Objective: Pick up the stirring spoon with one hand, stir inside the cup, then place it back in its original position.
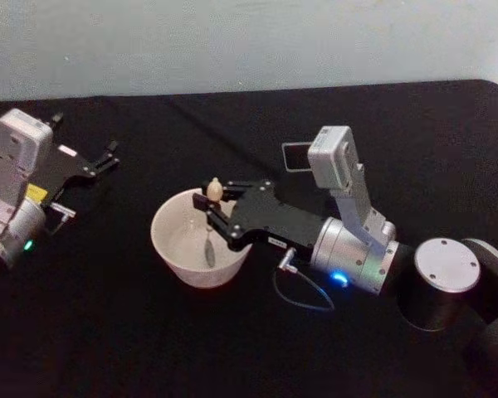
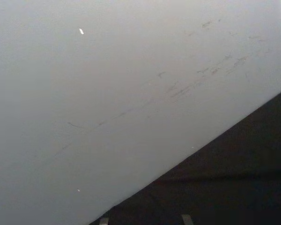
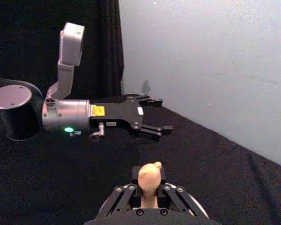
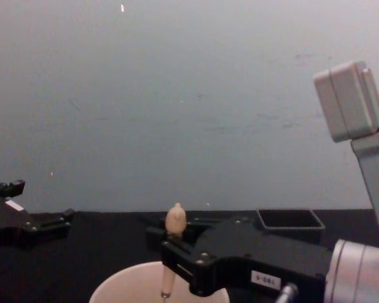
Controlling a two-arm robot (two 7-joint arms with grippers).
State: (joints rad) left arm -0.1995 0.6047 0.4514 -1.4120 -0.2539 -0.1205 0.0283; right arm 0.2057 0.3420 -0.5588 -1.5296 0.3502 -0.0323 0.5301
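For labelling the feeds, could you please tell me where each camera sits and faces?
Head view: high, looking down at the table; left gripper idle, right gripper holding the stirring spoon in the cup.
Left wrist view: on the left wrist, facing wall and table edge; its fingertips just show.
Right wrist view: on the right wrist, looking past its fingers and the stirring spoon at the open left gripper.
Chest view: low, facing the wall; right gripper and dark holder show.
Shared: head and chest show the cup.

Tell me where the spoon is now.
In the head view, the spoon stands in the cup near the middle, its handle clamped by the right gripper; the left gripper sits at far left.
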